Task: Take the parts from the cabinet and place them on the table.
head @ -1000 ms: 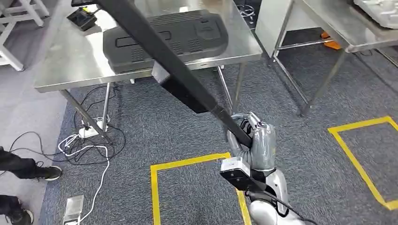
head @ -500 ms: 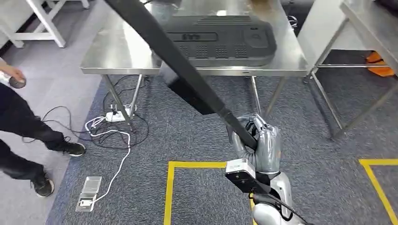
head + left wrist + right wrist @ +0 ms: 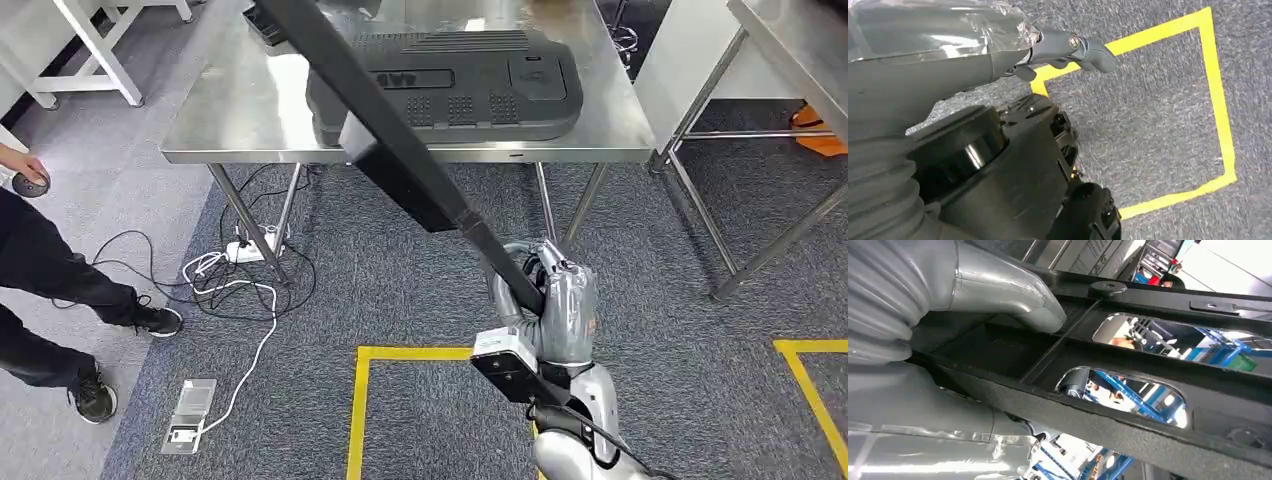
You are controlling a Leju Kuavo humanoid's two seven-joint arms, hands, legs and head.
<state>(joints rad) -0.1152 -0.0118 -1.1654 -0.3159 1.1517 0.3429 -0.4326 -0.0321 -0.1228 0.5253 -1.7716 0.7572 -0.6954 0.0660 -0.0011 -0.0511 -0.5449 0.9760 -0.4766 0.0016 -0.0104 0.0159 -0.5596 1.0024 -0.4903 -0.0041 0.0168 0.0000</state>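
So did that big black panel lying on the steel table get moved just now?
No. The whole view swung as the robot turned; the black panel sits at the same spot by the steel table, near its front edge.

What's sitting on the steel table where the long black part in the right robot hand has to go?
A large black molded panel already covers much of the steel table. The long black part, held by the right robot hand, needs the bare strip left of it.

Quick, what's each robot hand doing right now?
Left robot hand: holding nothing, open.
Right robot hand: holding the long black plastic panel.
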